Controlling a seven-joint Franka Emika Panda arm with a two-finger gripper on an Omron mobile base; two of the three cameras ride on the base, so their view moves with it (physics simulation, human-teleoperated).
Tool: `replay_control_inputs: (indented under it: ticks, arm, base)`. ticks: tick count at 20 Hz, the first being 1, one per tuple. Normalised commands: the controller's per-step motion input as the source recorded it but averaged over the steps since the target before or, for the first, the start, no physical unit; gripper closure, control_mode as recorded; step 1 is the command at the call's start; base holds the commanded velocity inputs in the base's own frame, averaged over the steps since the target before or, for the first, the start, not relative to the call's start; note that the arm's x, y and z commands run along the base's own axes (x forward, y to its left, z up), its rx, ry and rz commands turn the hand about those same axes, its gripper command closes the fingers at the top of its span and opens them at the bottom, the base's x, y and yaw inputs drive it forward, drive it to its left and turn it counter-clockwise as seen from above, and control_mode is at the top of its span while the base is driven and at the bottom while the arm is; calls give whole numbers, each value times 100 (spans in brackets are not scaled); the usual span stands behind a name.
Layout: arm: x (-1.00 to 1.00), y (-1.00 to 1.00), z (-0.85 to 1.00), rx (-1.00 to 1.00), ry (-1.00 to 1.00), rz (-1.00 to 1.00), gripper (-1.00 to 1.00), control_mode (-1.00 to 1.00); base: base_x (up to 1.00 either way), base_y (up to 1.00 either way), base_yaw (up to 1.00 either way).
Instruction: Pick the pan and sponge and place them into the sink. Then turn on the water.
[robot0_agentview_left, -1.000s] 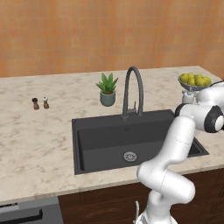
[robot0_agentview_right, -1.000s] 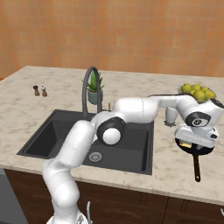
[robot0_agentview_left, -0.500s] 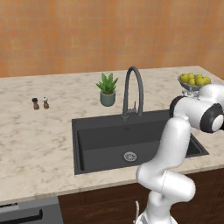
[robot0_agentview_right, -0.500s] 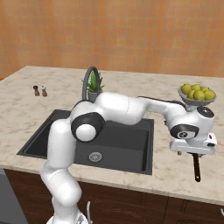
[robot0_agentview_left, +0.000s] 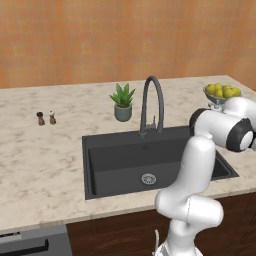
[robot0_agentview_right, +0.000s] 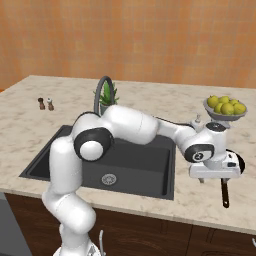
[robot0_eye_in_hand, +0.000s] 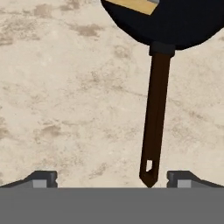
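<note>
Over at the right of the beige marble desk (robot0_agentview_right: 150, 95), the round black shallow pan (robot0_agentview_right: 234, 161) sits mostly behind the white robot hand, only a sliver of its rim and the long dark handle poking out toward the near edge. From the hand view, the pan's bowl (robot0_eye_in_hand: 175, 19) runs off the top edge, and the pale yellowish pad (robot0_eye_in_hand: 135, 5) inside it is clipped there too. The claw (robot0_eye_in_hand: 111, 177) shows just two small dark tips. From the left base view, the white arm covers the right end of the dark grey rectangular sink (robot0_agentview_left: 125, 160).
</note>
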Motion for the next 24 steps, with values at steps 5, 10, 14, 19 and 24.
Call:
replay_control_inputs:
  ticks: [5,10,14,19,24]
  arm:
    - [0,-28,8,0,13,0,-100,-100]
    - [0,-23,-3,0,7,0,-100,-100]
    - [0,-11,-4,1,6,0,-100,-100]
    - [5,-33,-18,3,8,0,-100,-100]
    - [0,-19,-19,8,8,0,-100,-100]
  base:
    - [0,0,0]
    - [0,0,0]
    - [0,0,0]
    - [0,0,0]
    - [0,0,0]
